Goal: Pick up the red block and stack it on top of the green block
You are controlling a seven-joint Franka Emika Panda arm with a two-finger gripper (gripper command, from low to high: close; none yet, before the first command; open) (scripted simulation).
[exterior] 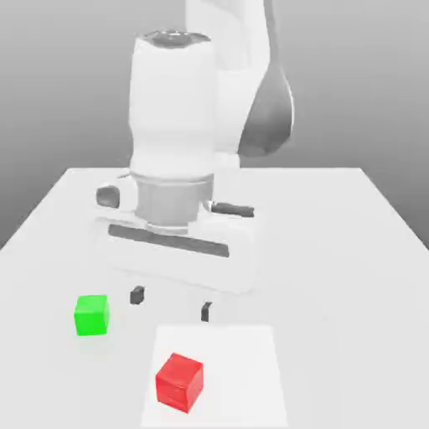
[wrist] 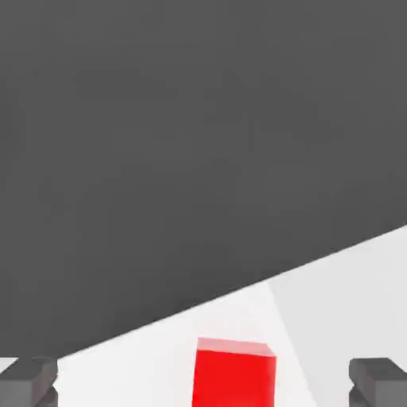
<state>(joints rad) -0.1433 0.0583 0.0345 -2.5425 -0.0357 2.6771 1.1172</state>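
Hovering above the smooth white table (exterior: 352, 251), the gripper (exterior: 171, 302) hangs spread wide and empty. Near it lies the matte red block (exterior: 179, 381), a crisp cube, well apart from the matte-looking green block (exterior: 92, 315).

A white table (exterior: 352, 243) carries a green block (exterior: 92, 315) and, nearby, a red block (exterior: 179, 381).

Red block (exterior: 179, 381): smooth, matt, plain plastic look, no texture. Green block (exterior: 91, 315): same flat matt finish. Table (exterior: 335, 251): smooth white, matt. Arm (exterior: 180, 126): smooth white shell, soft sheen, grey metal-like collar at wrist. Fingertips (wrist: 380, 381): dark grey, matt, rubbery look.
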